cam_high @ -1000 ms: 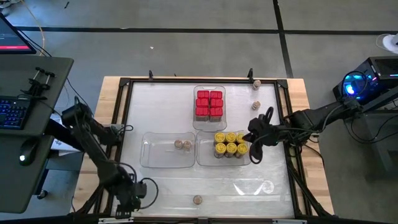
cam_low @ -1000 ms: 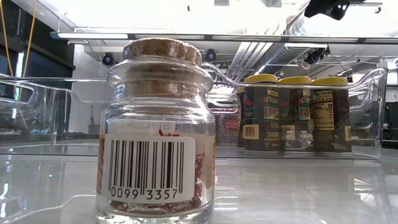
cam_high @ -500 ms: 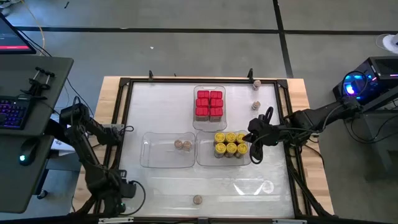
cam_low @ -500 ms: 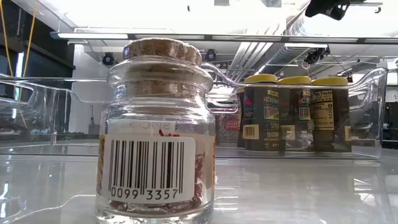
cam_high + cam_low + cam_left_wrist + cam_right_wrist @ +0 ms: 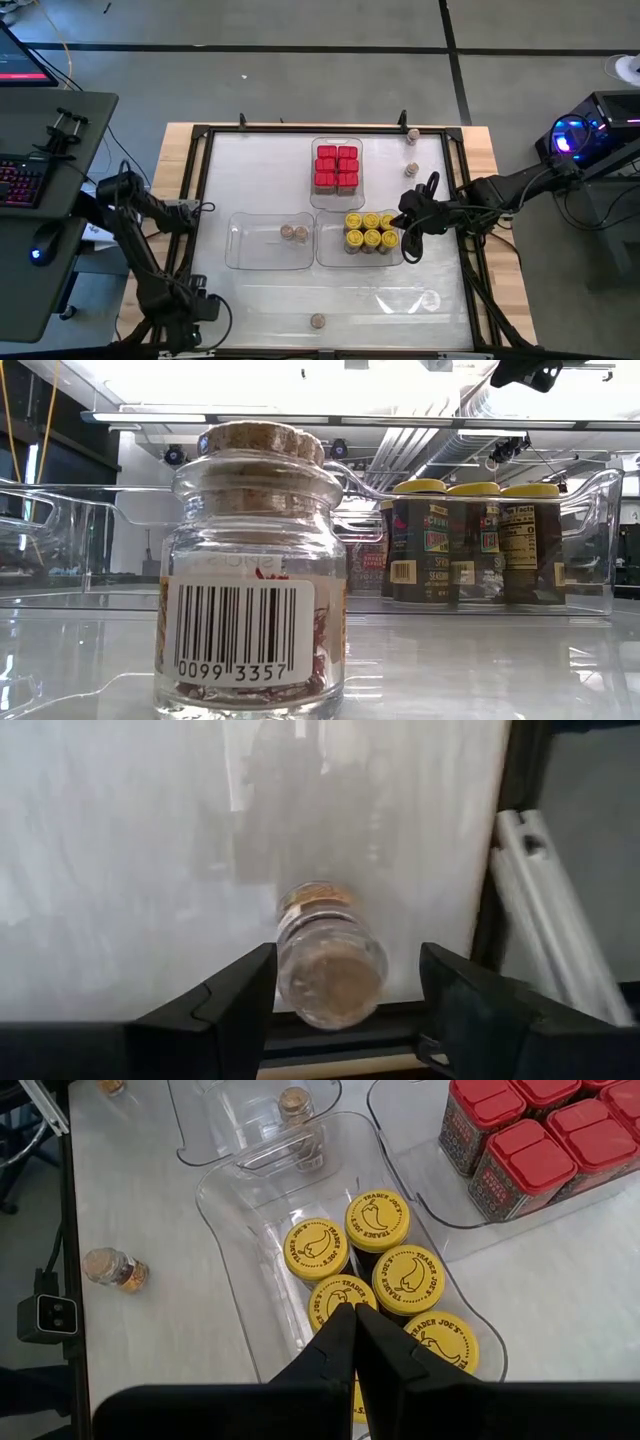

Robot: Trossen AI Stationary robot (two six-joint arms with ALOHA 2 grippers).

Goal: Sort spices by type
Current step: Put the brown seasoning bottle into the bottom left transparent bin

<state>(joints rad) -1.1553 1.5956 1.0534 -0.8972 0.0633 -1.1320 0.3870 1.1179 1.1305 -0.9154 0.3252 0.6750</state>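
Observation:
Red boxy spices [image 5: 336,167] fill the far clear tray, and yellow-lidded jars [image 5: 370,232] fill the right one. Two cork-topped jars [image 5: 293,232] stand in the left tray. Another cork-topped jar [image 5: 317,321] stands near the front edge, large in the low view [image 5: 255,560]. Two more stand at the far right [image 5: 411,133]. My left gripper [image 5: 190,312] is open at the front-left corner, pointing down. Its fingers stand either side of a cork jar [image 5: 330,955] on the table below, apart from it. My right gripper [image 5: 352,1318] hovers shut above the yellow lids.
A black frame [image 5: 200,180] rims the table, and its corner [image 5: 500,870] lies close beside the jar under my left gripper. The three clear trays [image 5: 268,242] sit together mid-table. Bare tabletop lies between them and the front edge [image 5: 400,300].
My left gripper has swung toward the table's left edge along the front, turning a little as it went, its fingers staying open. My right gripper and the spices have kept still.

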